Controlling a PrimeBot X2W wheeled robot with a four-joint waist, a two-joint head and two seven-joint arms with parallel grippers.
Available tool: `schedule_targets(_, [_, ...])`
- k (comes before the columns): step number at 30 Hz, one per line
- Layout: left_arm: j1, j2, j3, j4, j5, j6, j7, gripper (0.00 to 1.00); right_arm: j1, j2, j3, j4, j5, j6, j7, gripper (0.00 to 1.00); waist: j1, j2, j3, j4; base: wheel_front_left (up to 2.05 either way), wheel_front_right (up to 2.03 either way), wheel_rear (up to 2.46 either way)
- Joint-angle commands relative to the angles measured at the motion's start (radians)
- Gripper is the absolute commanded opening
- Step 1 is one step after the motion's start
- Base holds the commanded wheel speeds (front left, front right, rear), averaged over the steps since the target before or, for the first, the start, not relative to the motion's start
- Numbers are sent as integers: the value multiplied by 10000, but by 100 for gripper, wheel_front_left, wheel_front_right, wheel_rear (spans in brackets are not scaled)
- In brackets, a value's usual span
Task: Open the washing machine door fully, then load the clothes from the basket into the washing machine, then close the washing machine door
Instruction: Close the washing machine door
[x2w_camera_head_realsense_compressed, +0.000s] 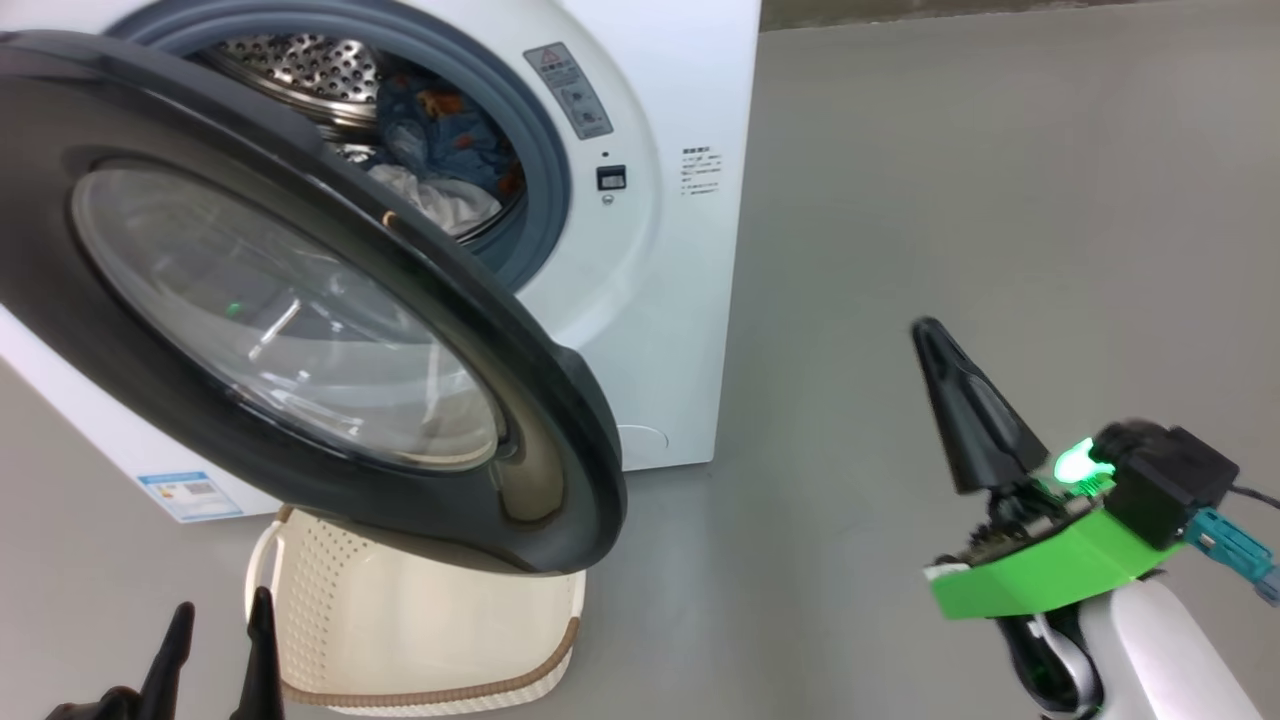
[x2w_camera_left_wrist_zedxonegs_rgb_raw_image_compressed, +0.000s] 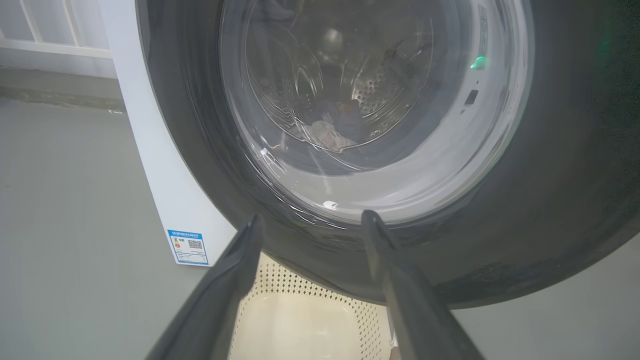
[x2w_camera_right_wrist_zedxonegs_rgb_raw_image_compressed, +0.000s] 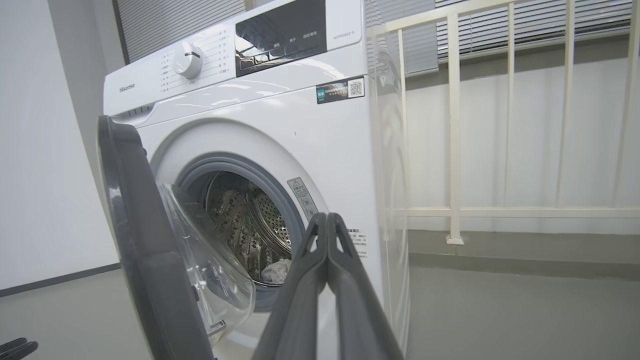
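Observation:
The washing machine (x2w_camera_head_realsense_compressed: 660, 300) (x2w_camera_right_wrist_zedxonegs_rgb_raw_image_compressed: 280, 140) stands ahead with its door (x2w_camera_head_realsense_compressed: 300, 320) (x2w_camera_left_wrist_zedxonegs_rgb_raw_image_compressed: 550, 200) (x2w_camera_right_wrist_zedxonegs_rgb_raw_image_compressed: 145, 250) swung partly out, over the basket (x2w_camera_head_realsense_compressed: 420, 630) (x2w_camera_left_wrist_zedxonegs_rgb_raw_image_compressed: 300, 320). Blue printed and white clothes (x2w_camera_head_realsense_compressed: 440, 160) (x2w_camera_right_wrist_zedxonegs_rgb_raw_image_compressed: 277, 270) lie inside the steel drum. The basket's visible inside looks bare. My left gripper (x2w_camera_head_realsense_compressed: 220, 625) (x2w_camera_left_wrist_zedxonegs_rgb_raw_image_compressed: 310, 220) is open at the lower left, fingertips just below the door's black rim. My right gripper (x2w_camera_head_realsense_compressed: 930, 335) (x2w_camera_right_wrist_zedxonegs_rgb_raw_image_compressed: 326, 217) is shut on nothing, out to the right of the machine, pointing towards the drum opening.
A grey floor (x2w_camera_head_realsense_compressed: 1000, 200) spreads to the right of the machine. In the right wrist view a cream railing (x2w_camera_right_wrist_zedxonegs_rgb_raw_image_compressed: 452, 150) and a white wall stand behind and beside the machine. A blue label (x2w_camera_head_realsense_compressed: 190, 495) sits low on the machine's front.

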Motion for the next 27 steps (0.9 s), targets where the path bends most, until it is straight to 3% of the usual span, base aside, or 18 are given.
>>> schedule_targets(1, [-272,76,299,-312,66,-27,-64,100,-446,54,418,-482,73,27,-48,0,0,0,12,116,0,0,0])
schedule_targets(15, [-423,33,113,-512,110,-27,-64,100,-1510,353,3087,-1071,443,27,-48,0,0,0,183,757,0,0,0])
schedule_targets(27, [-728,-65,17,-533,80,-27,-65,100,-1771,472,5530,594,1288,27,-48,0,0,0,526,1202,0,0,0])
